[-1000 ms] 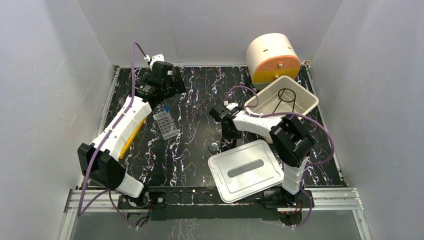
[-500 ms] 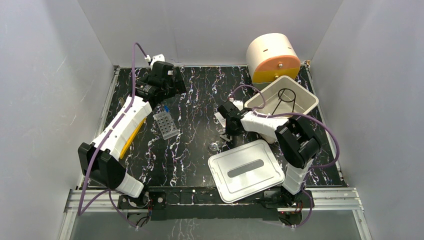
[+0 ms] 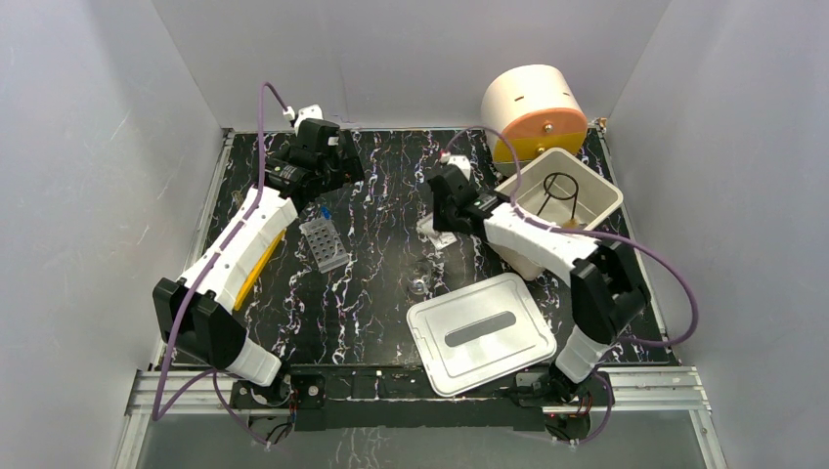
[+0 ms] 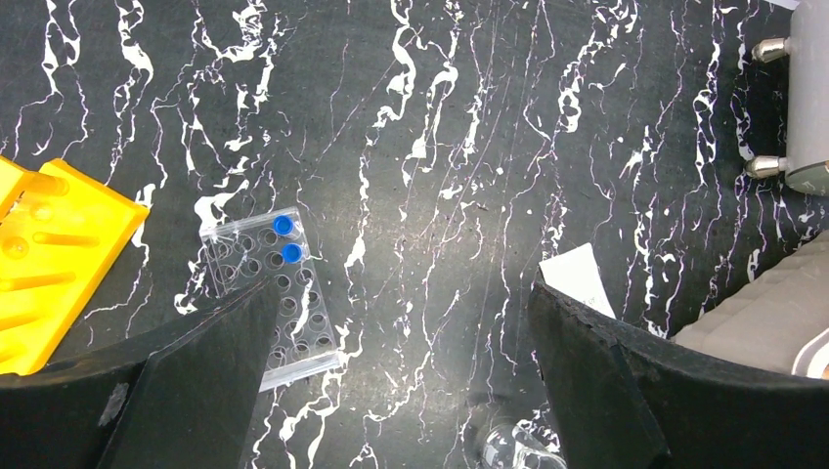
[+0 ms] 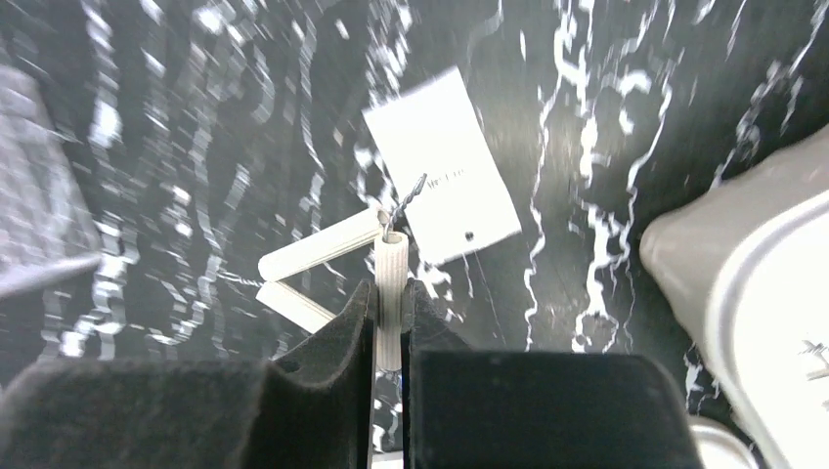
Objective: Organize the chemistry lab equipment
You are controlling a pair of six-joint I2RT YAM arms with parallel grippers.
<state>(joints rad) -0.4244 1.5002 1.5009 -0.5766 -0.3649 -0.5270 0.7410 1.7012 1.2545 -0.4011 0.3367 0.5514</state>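
Observation:
My right gripper (image 5: 389, 311) is shut on one leg of the white triangle (image 5: 325, 243), whose other two legs stick out to the left. A white paper tag (image 5: 442, 181) lies on the table. From above, the right gripper (image 3: 438, 227) sits mid-table holding the triangle (image 3: 426, 234). The left gripper (image 4: 401, 298) hovers open with nothing between its fingers, above the grey tube rack (image 4: 283, 303). That rack (image 3: 325, 244) holds two blue-capped tubes (image 4: 284, 226). A black wire loop (image 3: 559, 186) lies in the white bin (image 3: 608, 198).
A small clear glass piece (image 3: 418, 285) lies on the black marbled table, and the bin's white lid (image 3: 481, 332) rests near the front edge. A cream and orange round device (image 3: 533, 109) stands at the back right. A yellow rack (image 4: 44, 259) is left of the tube rack.
The right gripper closed on the triangle's leg and carried it away from the lid toward the back of the table. The left arm has not moved.

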